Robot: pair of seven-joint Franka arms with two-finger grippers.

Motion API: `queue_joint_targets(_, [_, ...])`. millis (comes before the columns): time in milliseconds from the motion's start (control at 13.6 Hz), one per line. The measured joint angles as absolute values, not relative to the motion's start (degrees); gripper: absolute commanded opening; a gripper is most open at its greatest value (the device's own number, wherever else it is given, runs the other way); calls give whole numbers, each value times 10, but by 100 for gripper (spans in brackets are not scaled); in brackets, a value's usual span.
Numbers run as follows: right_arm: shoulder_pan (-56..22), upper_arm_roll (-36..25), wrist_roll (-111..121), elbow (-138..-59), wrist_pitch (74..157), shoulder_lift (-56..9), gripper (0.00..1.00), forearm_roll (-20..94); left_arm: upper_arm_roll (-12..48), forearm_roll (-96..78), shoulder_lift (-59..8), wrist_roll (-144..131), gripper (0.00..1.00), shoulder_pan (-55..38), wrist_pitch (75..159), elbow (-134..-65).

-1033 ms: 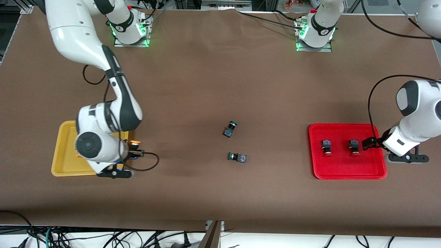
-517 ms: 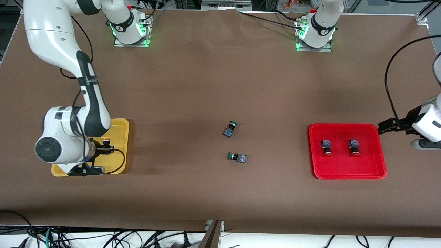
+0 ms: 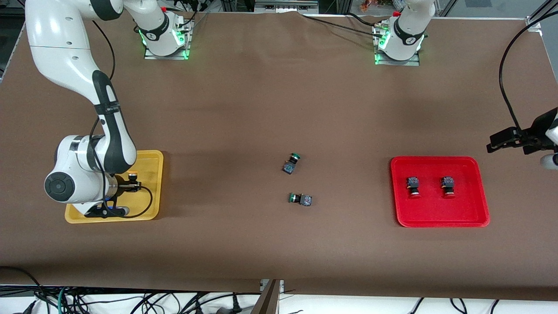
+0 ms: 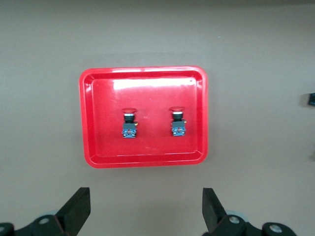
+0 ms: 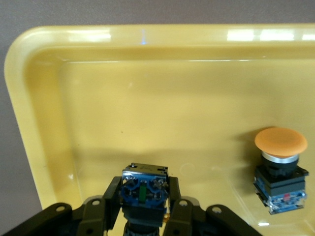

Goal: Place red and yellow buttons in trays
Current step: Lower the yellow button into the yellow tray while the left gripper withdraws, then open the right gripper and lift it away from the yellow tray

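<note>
Brown table [image 3: 244, 109]. Yellow tray [image 3: 150, 159]: one yellow button [image 5: 280, 169] inside; right gripper [image 3: 130, 186] above, clenched on second yellow button [image 5: 144, 192]. Lower flat, then release. Left gripper [image 3: 501, 141] agape, off red tray [image 3: 438, 218].

Two green-capped switches [image 3: 291, 163] [image 3: 301, 199] lie close together mid-table on the brown cloth [image 3: 261, 109].

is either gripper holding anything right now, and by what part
The right gripper holds a yellow-capped button by the sides of its dark body, over the yellow tray. The left gripper is open and holds nothing.
</note>
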State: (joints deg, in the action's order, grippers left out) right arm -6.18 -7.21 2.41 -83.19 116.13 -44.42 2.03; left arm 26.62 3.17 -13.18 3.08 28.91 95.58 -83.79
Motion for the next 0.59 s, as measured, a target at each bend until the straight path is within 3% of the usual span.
queue_joint_targets(443, [-58,-72,35,-855,1213,-444,0,23,23,3,-77,49,100,45,939,-845])
queue_joint_targets(590, [-52,-72,52,-862,1229,-444,4,23,-8,3,-67,48,100,8,938,-854])
